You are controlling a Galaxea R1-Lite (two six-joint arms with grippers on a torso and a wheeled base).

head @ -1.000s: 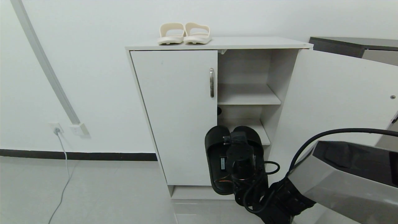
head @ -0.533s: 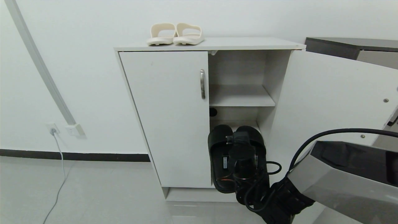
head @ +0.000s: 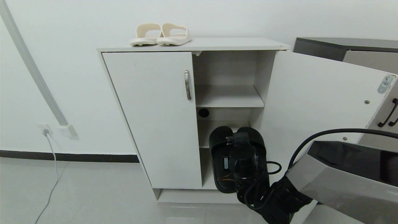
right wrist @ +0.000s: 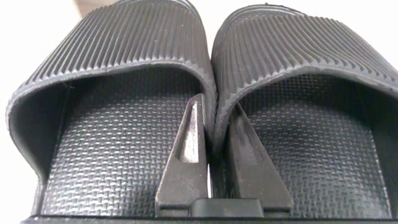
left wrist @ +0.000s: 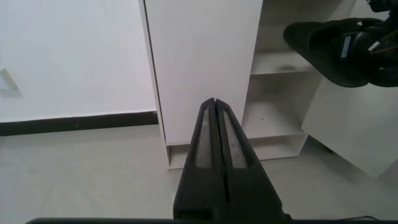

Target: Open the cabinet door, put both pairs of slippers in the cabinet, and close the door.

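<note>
A white cabinet (head: 149,118) stands against the wall, its left door shut and its right door (head: 314,105) swung wide open, baring the shelves (head: 228,98). A cream pair of slippers (head: 160,34) rests on the cabinet top. My right gripper (head: 238,141) is shut on the black pair of slippers (head: 219,155), pinching their two inner edges together (right wrist: 211,124), and holds them in front of the open compartment at lower-shelf height. My left gripper (left wrist: 214,115) is shut with nothing in it, well above the floor, pointing at the cabinet's base; the black slippers (left wrist: 339,46) hang off to its side.
A dark-topped unit (head: 345,49) with black handles stands to the right behind the open door. A wall socket with a cable (head: 46,133) and a slanted conduit (head: 31,68) are at the left. Grey tiled floor (head: 77,193) lies open before the cabinet.
The camera has shifted, so the cabinet now sits further left in the picture. The right gripper still holds the black slippers now further right before the opening.
</note>
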